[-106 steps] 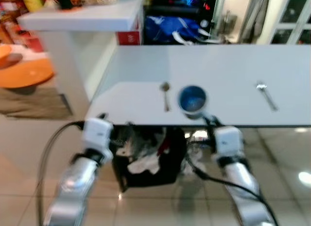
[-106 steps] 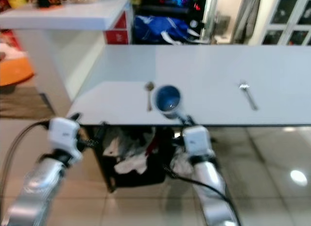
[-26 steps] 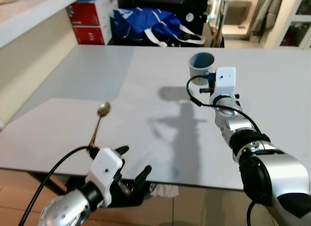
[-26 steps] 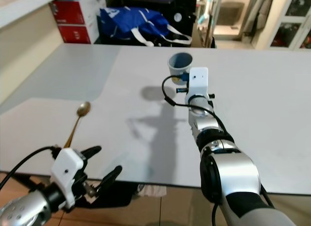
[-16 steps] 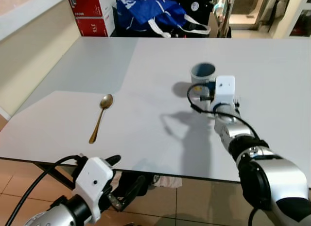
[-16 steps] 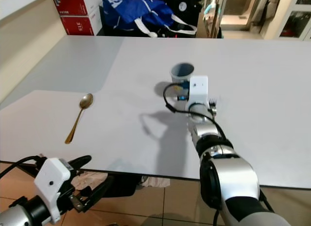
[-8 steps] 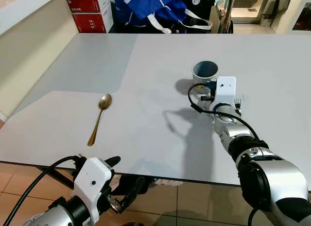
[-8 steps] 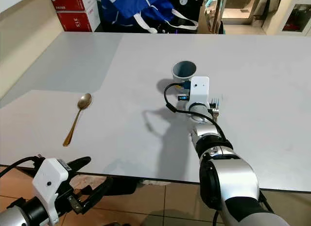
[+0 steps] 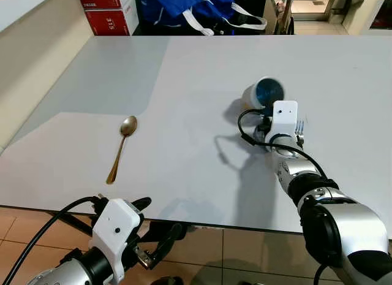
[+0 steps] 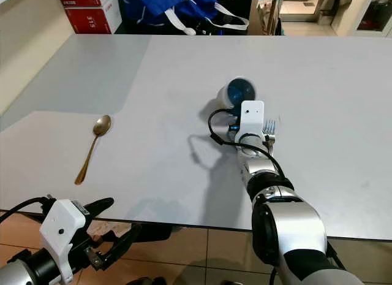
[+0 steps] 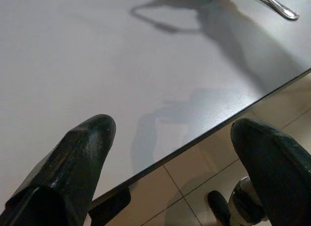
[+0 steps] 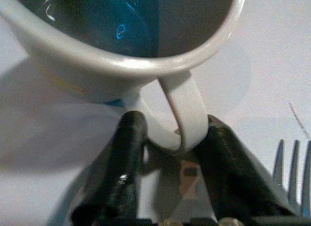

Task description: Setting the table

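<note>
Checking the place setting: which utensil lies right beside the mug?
The fork, its tines next to the right gripper holding the mug; the gold spoon lies far off to the left.

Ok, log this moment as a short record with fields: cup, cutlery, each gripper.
cup: white mug, blue inside, tilted toward the robot, on the white table
right gripper: right gripper shut on the mug's handle
fork: fork lying just right of the right wrist
spoon: gold spoon lying on the table's left part
left gripper: left gripper open, by the table's near edge, holding nothing
</note>
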Controlling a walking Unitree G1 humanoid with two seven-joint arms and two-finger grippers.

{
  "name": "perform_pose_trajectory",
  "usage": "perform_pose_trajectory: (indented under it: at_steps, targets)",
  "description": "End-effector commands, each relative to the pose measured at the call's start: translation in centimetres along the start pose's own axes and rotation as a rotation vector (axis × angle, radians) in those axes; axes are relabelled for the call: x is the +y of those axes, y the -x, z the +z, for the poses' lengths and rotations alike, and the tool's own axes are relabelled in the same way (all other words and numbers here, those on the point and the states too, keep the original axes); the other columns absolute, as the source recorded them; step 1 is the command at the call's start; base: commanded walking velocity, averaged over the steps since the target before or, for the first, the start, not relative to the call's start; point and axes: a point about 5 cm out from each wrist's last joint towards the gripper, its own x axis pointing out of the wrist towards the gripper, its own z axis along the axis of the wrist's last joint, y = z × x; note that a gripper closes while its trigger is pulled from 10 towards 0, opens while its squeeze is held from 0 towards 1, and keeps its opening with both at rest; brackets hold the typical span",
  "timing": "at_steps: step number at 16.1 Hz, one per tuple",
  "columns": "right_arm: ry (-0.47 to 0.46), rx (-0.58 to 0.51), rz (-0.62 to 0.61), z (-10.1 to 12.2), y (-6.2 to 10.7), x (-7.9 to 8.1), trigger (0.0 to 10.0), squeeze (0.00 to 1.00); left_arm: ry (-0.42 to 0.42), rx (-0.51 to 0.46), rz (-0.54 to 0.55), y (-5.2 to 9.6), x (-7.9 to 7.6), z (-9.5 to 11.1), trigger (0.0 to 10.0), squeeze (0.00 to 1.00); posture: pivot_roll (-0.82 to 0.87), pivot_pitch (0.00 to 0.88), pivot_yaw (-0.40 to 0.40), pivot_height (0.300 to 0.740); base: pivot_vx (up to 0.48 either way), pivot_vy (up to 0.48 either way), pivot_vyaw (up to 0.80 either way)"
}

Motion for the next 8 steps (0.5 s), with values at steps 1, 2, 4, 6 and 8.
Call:
perform_pose_trajectory:
  at_steps: [1, 2, 4, 6, 8]
  targets:
    - [0.017, 0.043, 0.000, -0.9, 0.2, 0.1, 10.0, 1.00, 0.007, 0.009, 0.010, 0.2, 0.2, -0.2, 10.0, 0.00, 0.24, 0.205, 0.075, 0.740, 0.000, 0.000, 0.00]
    - [0.017, 0.042, 0.000, -0.9, 0.1, 0.1, 10.0, 1.00, 0.008, 0.010, 0.010, 0.2, 0.2, -0.3, 10.0, 0.00, 0.24, 0.205, 0.074, 0.740, 0.000, 0.000, 0.00]
    - [0.068, -0.005, 0.004, 0.0, 0.0, 0.2, 10.0, 0.74, 0.014, 0.011, 0.012, 0.1, 0.2, -0.6, 10.0, 0.00, 0.24, 0.203, 0.071, 0.740, 0.000, 0.000, 0.00]
    - [0.095, -0.031, -0.001, 0.5, 0.0, 0.2, 10.0, 0.00, 0.017, 0.009, 0.013, 0.0, 0.2, -0.6, 10.0, 0.00, 0.23, 0.201, 0.068, 0.740, 0.000, 0.000, 0.00]
    - [0.118, -0.067, -0.003, 1.3, -0.2, 0.2, 10.0, 0.00, 0.018, -0.002, 0.013, -0.3, 0.1, -0.5, 10.0, 0.00, 0.22, 0.198, 0.063, 0.740, 0.000, 0.000, 0.00]
